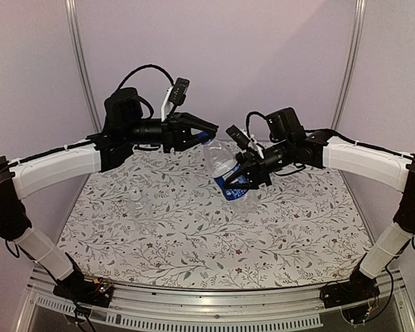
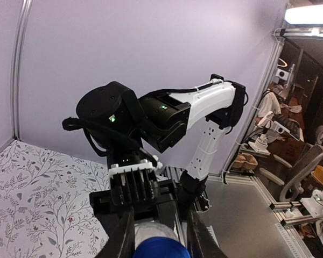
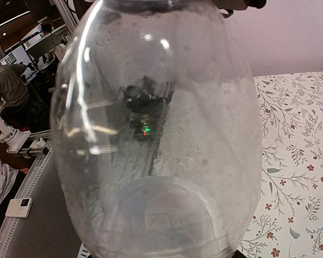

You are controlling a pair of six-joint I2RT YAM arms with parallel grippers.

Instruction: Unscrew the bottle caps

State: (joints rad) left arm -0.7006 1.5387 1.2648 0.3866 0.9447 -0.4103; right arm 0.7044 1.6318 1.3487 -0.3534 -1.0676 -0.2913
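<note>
The taller bottle with the blue-and-white label hangs tilted above the table between both arms. My right gripper holds its lower body at the label. My left gripper is shut on its blue cap. In the left wrist view the blue cap sits between my two fingers. In the right wrist view the clear bottle fills the frame and hides my fingers. The shorter clear bottle stands upright on the table left of centre; its pale cap is hard to make out.
A floral cloth covers the table. Purple walls close in the back and sides. A metal rail runs along the near edge between the two arm bases.
</note>
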